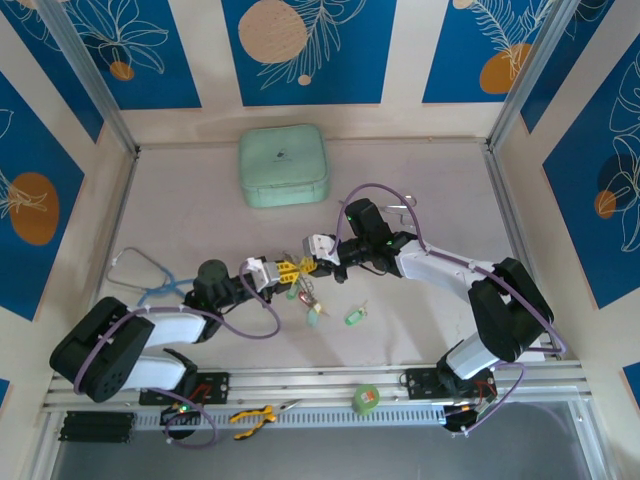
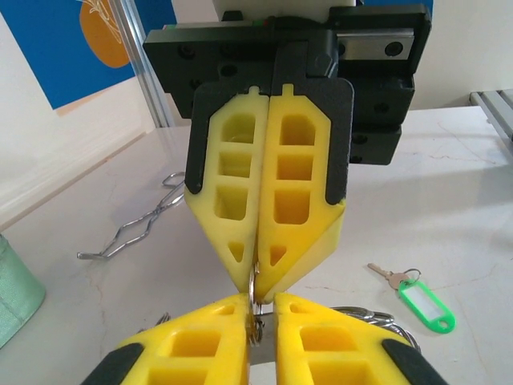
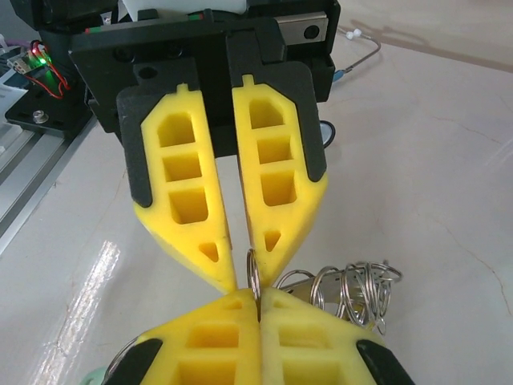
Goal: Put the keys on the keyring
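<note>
**Three cameras, one meeting point**

The top camera looks down from above and behind the arm bases, far enough off to take in the whole tabletop (image 1: 190, 215). There the left hand (image 1: 290, 269) and right hand (image 1: 302, 264) meet tip to tip. Each wrist camera sits close behind its own fingers and faces the opposite hand head-on. Both share the keyring (image 3: 252, 274) between the tips — and the tabletop just beyond each hand.
</note>
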Available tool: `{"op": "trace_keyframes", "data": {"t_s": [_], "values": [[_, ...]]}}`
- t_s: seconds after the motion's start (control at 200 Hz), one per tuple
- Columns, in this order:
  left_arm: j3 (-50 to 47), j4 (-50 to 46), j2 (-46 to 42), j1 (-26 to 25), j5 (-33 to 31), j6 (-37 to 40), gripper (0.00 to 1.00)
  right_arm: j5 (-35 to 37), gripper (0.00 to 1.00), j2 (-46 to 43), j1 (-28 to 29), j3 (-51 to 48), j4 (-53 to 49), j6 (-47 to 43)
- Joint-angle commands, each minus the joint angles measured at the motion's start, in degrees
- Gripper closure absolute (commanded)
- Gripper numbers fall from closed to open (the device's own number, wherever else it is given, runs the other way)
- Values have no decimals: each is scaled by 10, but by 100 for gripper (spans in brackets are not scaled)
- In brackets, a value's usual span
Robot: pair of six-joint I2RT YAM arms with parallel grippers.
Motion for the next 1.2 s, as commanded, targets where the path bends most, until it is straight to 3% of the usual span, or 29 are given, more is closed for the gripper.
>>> {"op": "trace_keyframes", "data": {"t_s": [0.0,0.185,0.305,0.37,0.415,0.535,0.635,1.195], "values": [[1,17,-2,2,26,-6,89,-27,100,2,6,-1,5,12],[4,25,6,2,22,-6,100,-45,100,3,8,2,-1,16],[7,17,0,1,11,2,100,-19,100,1,8,7,-19,7],[11,-6,-11,2,5,12,100,21,81,-4,9,4,-25,-5],[17,-38,-25,1,2,25,100,45,76,-8,8,6,-38,-17],[38,-151,-69,-2,-5,74,100,89,77,-15,7,20,-84,-48],[44,-192,-93,-2,-13,92,100,91,80,-18,8,24,-95,-54],[45,-192,-91,-5,-5,92,100,73,79,-7,32,31,-58,-36]]}}
